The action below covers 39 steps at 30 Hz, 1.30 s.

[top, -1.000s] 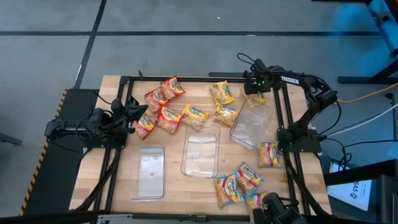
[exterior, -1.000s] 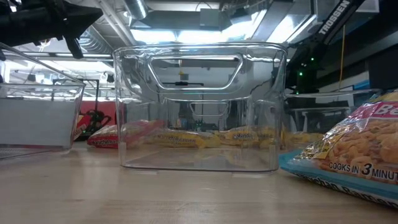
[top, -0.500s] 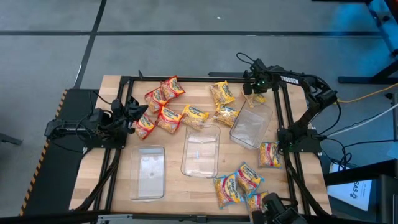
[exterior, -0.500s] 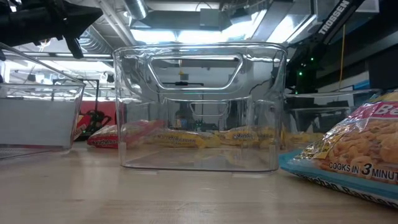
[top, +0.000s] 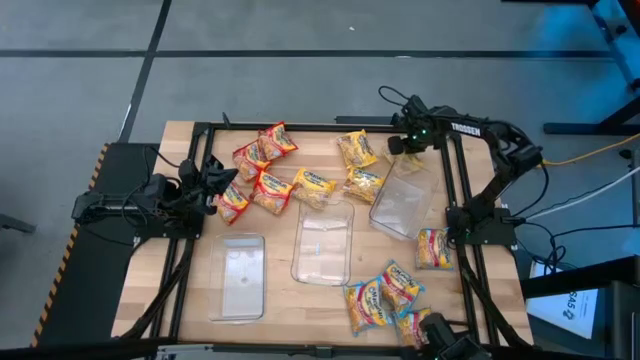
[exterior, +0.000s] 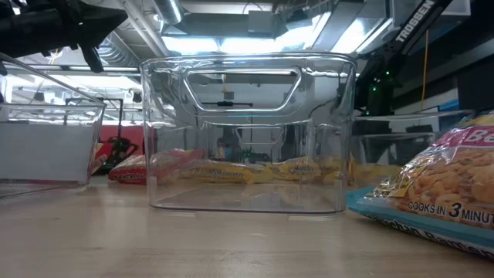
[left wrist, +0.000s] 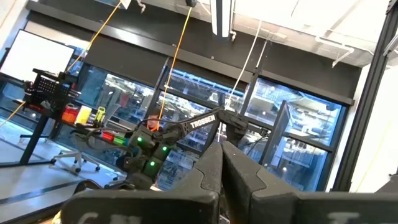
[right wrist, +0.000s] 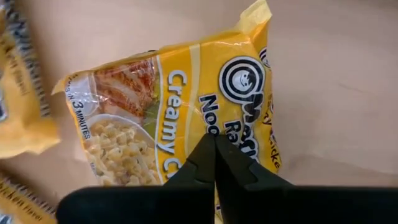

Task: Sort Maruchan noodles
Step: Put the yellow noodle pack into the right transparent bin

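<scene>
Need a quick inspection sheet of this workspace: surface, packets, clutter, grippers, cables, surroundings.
Surface: wooden table, black frame around it.
Job's things: noodle packets in three groups: red ones far left, yellow ones far centre, mixed pile near right; one lone packet at right edge.
Clutter: three clear trays, all empty.
Grippers: left gripper shut, at the left edge by the red packets; right gripper shut over a yellow Creamy packet.
Cables: orange cable hanging from ceiling, right.
Surroundings: grey floor; white box at right, windows beyond.
</scene>
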Tool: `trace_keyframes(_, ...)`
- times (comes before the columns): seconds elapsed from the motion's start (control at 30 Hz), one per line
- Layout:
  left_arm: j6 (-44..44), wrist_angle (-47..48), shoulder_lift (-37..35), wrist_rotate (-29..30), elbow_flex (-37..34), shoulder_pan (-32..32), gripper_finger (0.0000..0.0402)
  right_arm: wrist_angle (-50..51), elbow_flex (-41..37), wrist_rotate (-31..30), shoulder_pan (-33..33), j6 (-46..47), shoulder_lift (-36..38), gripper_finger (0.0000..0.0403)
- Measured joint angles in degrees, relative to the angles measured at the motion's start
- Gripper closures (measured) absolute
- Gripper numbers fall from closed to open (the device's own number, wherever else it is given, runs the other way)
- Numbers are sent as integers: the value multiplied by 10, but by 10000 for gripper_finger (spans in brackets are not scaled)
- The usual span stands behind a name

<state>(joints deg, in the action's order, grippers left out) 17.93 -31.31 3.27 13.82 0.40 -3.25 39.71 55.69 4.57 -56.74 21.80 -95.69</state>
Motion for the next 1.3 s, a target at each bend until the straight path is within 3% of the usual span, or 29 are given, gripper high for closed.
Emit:
trace_keyframes(0.27,0,0,0,0,0,0,401,-6,10,-51,37,-3,34,403)
trace_keyframes(0.6,0,0,0,-9,0,0,401,12,45,-72,43,-5,76,398)
trace_keyframes(0.93,-3,0,0,-13,0,0,401,5,45,-51,43,-83,73,357)
trace_keyframes(1.1,-5,0,0,-13,0,0,401,25,45,-107,42,-39,73,347)
trace_keyframes(1.3,-5,0,0,-13,0,0,401,31,16,-108,42,-29,74,277)
